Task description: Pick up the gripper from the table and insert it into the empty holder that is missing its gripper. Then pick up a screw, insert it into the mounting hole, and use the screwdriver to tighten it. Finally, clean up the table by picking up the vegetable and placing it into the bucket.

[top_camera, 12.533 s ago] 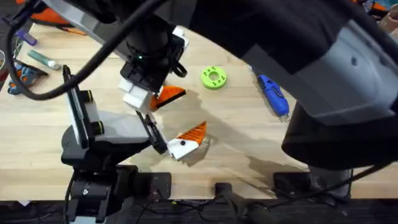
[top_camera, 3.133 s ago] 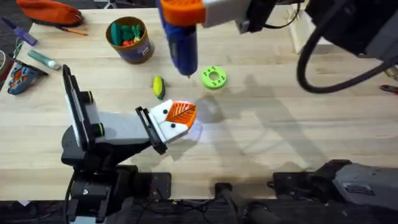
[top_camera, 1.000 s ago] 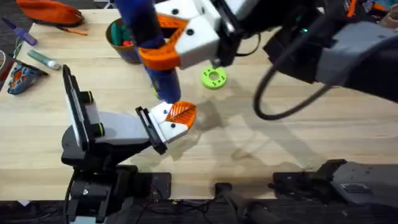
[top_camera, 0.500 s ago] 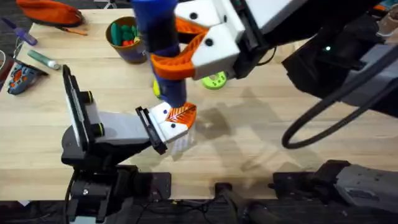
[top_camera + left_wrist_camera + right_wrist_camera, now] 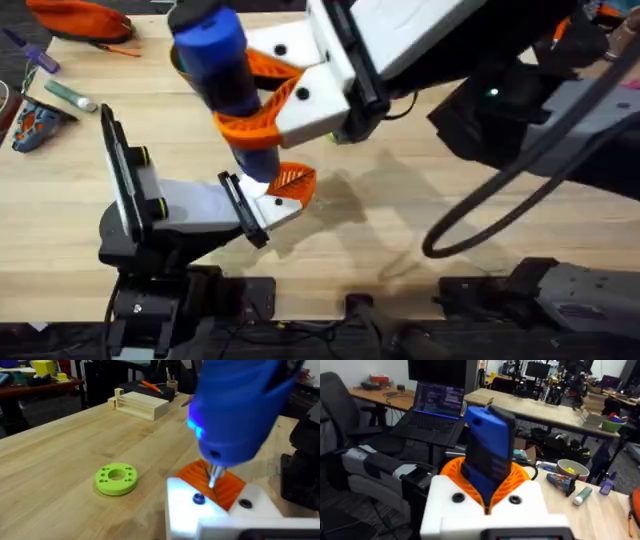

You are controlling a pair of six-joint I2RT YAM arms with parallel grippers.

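1. Held above the table, the left arm's holder (image 5: 272,207) carries the orange gripper (image 5: 291,181); I cannot tell how those fingers stand.
2. Blue screwdriver (image 5: 222,72), clenched in the right gripper (image 5: 262,100), hides the bucket; its bit (image 5: 213,478) is over the orange gripper.
3. Green disc (image 5: 116,479) lies nearby.

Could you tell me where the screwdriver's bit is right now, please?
In the left wrist view, the screwdriver held by the right gripper has its bit over the orange gripper seated in the holder.
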